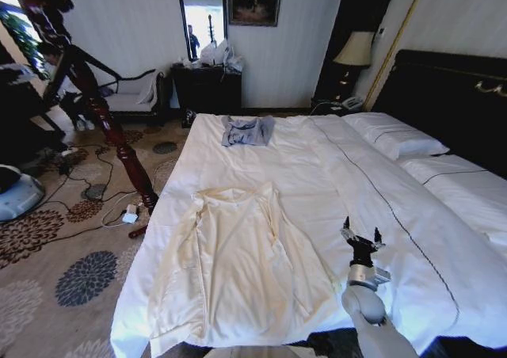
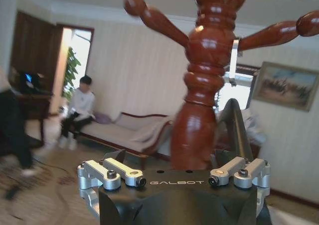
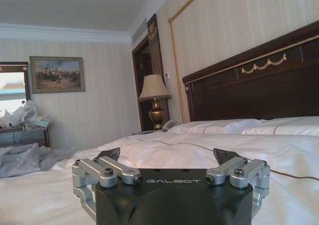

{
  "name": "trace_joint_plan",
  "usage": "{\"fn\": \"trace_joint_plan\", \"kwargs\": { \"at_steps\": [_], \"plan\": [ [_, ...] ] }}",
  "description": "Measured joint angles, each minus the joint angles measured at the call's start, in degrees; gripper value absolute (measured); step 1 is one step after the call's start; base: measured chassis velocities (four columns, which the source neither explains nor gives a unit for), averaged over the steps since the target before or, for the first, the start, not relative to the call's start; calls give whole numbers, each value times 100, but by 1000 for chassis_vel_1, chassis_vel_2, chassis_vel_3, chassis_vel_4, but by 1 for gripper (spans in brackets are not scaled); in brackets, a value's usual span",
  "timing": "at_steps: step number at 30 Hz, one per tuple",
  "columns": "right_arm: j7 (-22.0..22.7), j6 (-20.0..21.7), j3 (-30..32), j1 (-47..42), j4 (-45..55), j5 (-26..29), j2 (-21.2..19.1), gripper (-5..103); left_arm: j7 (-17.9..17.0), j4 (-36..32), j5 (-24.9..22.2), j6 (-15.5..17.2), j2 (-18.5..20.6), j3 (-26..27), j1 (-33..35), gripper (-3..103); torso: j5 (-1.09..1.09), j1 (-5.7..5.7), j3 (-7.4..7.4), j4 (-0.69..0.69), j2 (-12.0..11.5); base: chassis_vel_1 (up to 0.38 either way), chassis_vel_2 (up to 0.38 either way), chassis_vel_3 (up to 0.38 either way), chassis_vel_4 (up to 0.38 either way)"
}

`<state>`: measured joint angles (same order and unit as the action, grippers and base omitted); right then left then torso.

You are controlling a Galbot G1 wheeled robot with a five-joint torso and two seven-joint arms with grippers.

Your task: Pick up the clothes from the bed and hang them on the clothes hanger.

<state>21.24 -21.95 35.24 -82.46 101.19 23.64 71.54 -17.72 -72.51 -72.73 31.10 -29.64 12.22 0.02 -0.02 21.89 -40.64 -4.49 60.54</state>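
The clothes [image 1: 238, 263], a cream long-sleeved top, lie spread flat on the bed [image 1: 333, 176], at about 7 o'clock on the white sheet near its foot edge, collar pointing toward 12 o'clock and sleeves down along the sides. At 2 o'clock from the top, just beside its sleeve but apart from the fabric, the right end effector [image 1: 361, 236] stands over the sheet with its fingers released and spread, nothing between them; the right wrist view shows the same open right end effector [image 3: 167, 158] low above the bed, facing the black headboard [image 3: 259, 85] and white pillows [image 3: 219, 126]. A small grey-blue garment [image 1: 247, 130] lies crumpled at 12 o'clock on the bed, well apart from the top. The left end effector [image 2: 172, 158] is up beside a reddish wooden coat stand [image 2: 204, 85], its fingers released on either side of the post; a thin dark bar of the clothes hanger [image 2: 237, 128] shows beside the post, with a silvery hook [image 2: 233, 60] over a peg.
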Motion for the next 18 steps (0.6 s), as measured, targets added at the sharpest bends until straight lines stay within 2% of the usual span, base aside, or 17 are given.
{"fn": "trace_joint_plan", "kwargs": {
  "at_steps": [2, 8, 18],
  "plan": [
    [3, 1, 11, -32, 31, -4, 9, 100, 137, 268, -96, -140, -241, -269, -347, 100, 2, 0, 0, 2, 0, 0, 0, 0, 0],
    [4, -33, 193, -146, 67, 44, -30, 100, 321, 308, -204, -154, -518, -563, -719, 100, 3, 0, 0, 5, 0, 0, 0, 0, 0],
    [-3, -118, 307, -212, 52, 93, -45, 100, 183, 379, -184, -57, -755, -861, -971, 100, 2, 0, 1, 5, 0, 0, 0, 0, 0]
  ]
}}
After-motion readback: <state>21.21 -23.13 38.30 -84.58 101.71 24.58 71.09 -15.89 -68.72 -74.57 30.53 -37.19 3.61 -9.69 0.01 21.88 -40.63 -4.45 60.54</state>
